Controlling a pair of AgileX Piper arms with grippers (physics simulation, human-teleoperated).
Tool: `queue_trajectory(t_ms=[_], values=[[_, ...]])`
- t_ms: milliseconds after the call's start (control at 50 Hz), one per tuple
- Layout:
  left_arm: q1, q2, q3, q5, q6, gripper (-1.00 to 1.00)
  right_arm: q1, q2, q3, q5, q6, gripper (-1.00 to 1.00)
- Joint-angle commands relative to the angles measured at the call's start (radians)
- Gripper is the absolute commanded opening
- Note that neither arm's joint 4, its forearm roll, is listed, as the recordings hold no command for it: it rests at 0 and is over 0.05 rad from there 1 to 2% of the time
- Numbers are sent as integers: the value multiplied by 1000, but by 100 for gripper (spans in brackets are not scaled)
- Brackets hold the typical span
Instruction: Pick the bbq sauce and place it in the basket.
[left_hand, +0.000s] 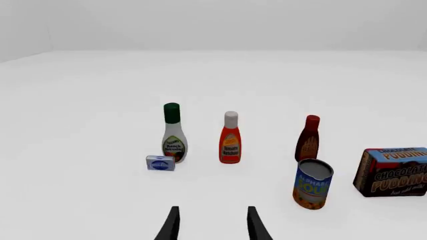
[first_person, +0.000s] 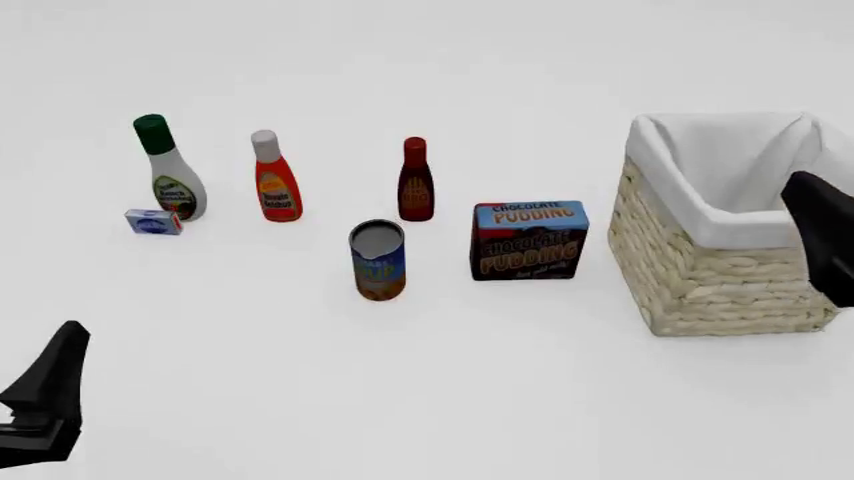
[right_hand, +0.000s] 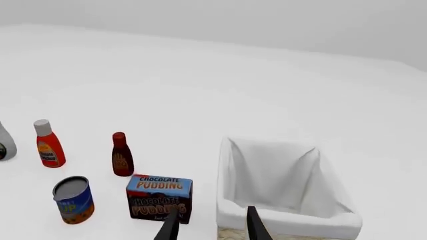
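Note:
The bbq sauce is a slim dark maroon bottle with a red cap, standing upright behind the soup can; it also shows as the bbq sauce and the bbq sauce. The basket, woven wicker with white lining, stands at the right; its lining shows as the basket. My left gripper is open, low at the front left, far from the bottle. My right gripper is open, hovering over the basket's near rim, at the right edge.
A ranch bottle with green cap, a small blue box and a red-orange ketchup bottle stand at the left. A soup can and a chocolate pudding box sit in front of the bbq sauce.

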Motion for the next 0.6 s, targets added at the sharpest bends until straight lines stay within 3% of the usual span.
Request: queue_trajectory(t_ms=[20,240,300,340,360,420,600], values=[[0,0,0,0,0,100,20,156,-130,30,-7,100],[0,0,0,0,0,100,52,285,-235,56,-2,100],[0,0,0,0,0,100,57,313,-258,55,-23,100],[0,0,0,0,0,100,68,360,-293,73,56,100],[0,0,0,0,0,100,69,363,-294,72,55,100],[0,0,0,0,0,100,57,417,-325,59,-38,100],[0,0,0,0,0,100,99,578,-444,24,-49,100]])
